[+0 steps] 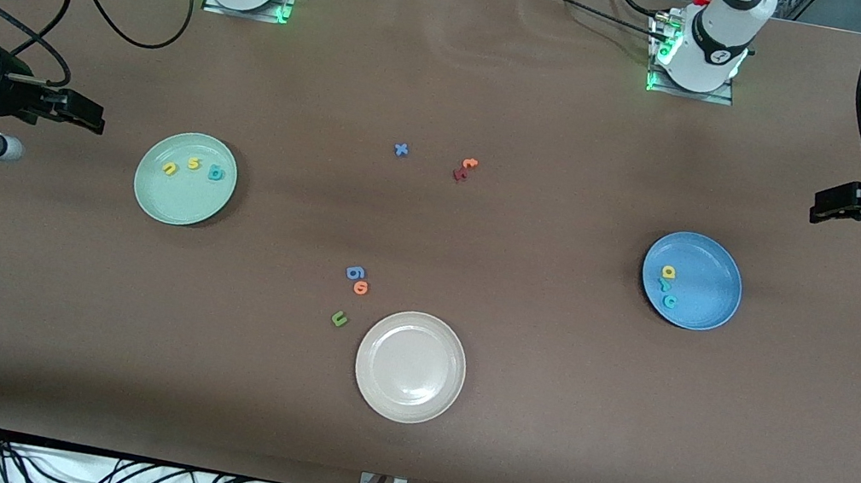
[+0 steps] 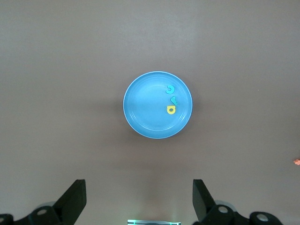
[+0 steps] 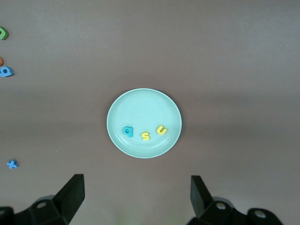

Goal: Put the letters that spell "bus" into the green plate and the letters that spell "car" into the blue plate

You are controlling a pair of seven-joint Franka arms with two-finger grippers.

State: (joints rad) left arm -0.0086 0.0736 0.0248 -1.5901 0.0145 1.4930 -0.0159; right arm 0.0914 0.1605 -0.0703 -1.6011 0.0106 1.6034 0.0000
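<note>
The green plate [image 1: 182,198] [image 3: 140,108] holds a yellow "u" [image 1: 169,168] [image 3: 161,130], a yellow "s" [image 1: 193,163] [image 3: 146,136] and a teal "b" [image 1: 215,173] [image 3: 127,131]. In the blue plate [image 1: 706,276] [image 2: 145,108] lie a yellow "a" [image 1: 668,271] [image 2: 171,109], a teal "r" [image 1: 665,285] [image 2: 174,100] and a teal "c" [image 1: 671,300] [image 2: 170,89]. My right gripper [image 1: 91,119] [image 3: 137,194] hangs open and empty over the table beside the green plate. My left gripper [image 1: 820,206] [image 2: 139,197], also open and empty, hangs beside the blue plate.
A white plate [image 1: 411,366] sits nearest the front camera, mid-table. Loose letters lie around it: a green "u" [image 1: 339,318], an orange "o" [image 1: 361,288], a blue letter [image 1: 355,272], and farther off a blue "x" [image 1: 401,150] and an orange "t" [image 1: 469,164] touching a red letter [image 1: 459,173].
</note>
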